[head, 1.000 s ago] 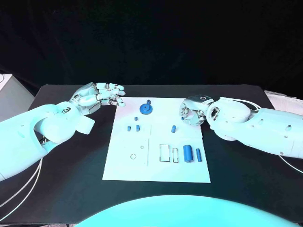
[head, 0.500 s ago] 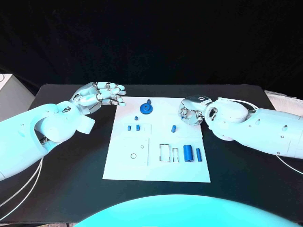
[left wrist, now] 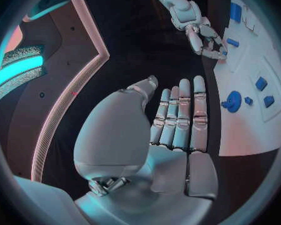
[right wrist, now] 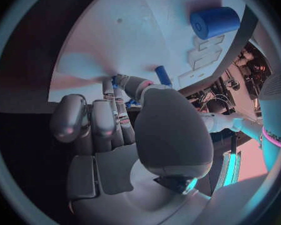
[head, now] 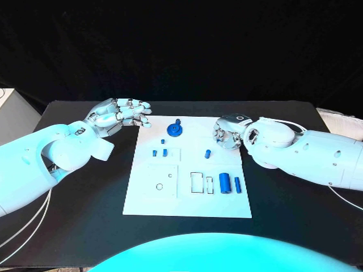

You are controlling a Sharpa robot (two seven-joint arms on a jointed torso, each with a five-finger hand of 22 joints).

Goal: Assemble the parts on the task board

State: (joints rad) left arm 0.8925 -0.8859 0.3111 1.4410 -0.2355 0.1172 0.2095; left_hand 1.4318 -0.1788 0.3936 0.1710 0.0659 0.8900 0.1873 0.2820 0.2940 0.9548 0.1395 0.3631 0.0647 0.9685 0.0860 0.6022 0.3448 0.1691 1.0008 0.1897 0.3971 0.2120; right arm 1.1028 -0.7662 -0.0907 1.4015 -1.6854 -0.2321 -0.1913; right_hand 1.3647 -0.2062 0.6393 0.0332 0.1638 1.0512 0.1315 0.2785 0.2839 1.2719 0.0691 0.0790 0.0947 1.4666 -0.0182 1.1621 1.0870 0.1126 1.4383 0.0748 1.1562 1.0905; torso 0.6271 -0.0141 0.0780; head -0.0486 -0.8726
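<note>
Dim black surroundings, bright overhead light, fisheye bending at wrist-view edges.

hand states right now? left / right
Left hand: open, fingers straight, holding nothing, beside the task board.
Right hand: fingers curled at the board's edge; cannot tell if it holds anything.

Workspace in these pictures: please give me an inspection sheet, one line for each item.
Surface: black table, matte.
Job's things: white task board in the middle of the table; round blue part near its far edge; small blue parts mid-board; large blue cylinder beside a thin one toward the near right.
Clutter: nothing seen.
Hands: left hand beside the board's far left corner, holding nothing; right hand at the board's far right edge, fingers curled, whether it holds a part cannot be told.
Cables: thin white cables along the left arm.
Surroundings: black backdrop; white box left of the table.
</note>
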